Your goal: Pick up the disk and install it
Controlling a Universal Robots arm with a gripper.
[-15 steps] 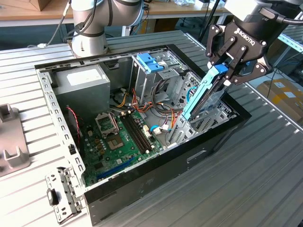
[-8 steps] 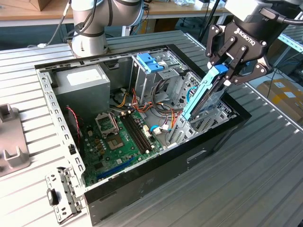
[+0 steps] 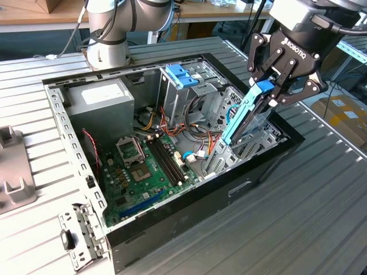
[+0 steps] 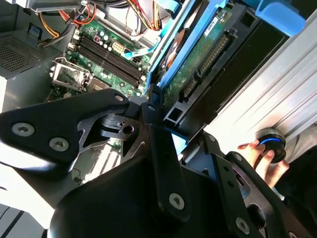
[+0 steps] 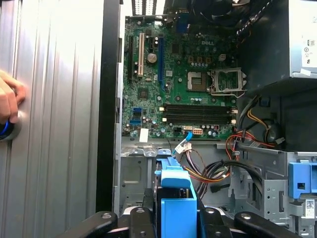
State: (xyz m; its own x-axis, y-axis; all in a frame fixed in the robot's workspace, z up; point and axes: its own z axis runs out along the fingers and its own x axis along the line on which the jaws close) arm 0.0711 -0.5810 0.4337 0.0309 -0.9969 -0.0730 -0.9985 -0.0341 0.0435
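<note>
One ribbed grey bench (image 3: 275, 229) nearest in the exterior view, carrying an open black case (image 3: 189, 197). Inside, toward the exterior view's left, a green motherboard (image 3: 143, 172), near edge hidden below the case's front wall. Toward the exterior view's right, a metal bay (image 3: 261, 137) with the disk (image 3: 243, 117) standing steeply tilted in it, blue carrier edge outward, lower end lost among brackets and cables. Seated or merely resting there: cannot tell. Clamped on the disk's upper end, the gripper (image 3: 269, 94), fingers drawn narrow against both flat faces, black body cut off at the frame top.

In the second wrist view, the green circuit side of the disk (image 4: 198, 67) with its connector row, partly covered by the gripper's linkage. In the first wrist view, the blue top end of the disk (image 5: 177, 196) between the finger bases, remainder cut off by the frame edge.

Beside the case in the second wrist view, a hand (image 4: 265, 158) on a round black button (image 4: 271, 141), partly hidden behind the gripper's body.

Farther back in the exterior view, a grey power supply (image 3: 100, 100), a blue latch (image 3: 179, 74) atop a drive cage, then the arm base (image 3: 109, 40), top cropped.
</note>
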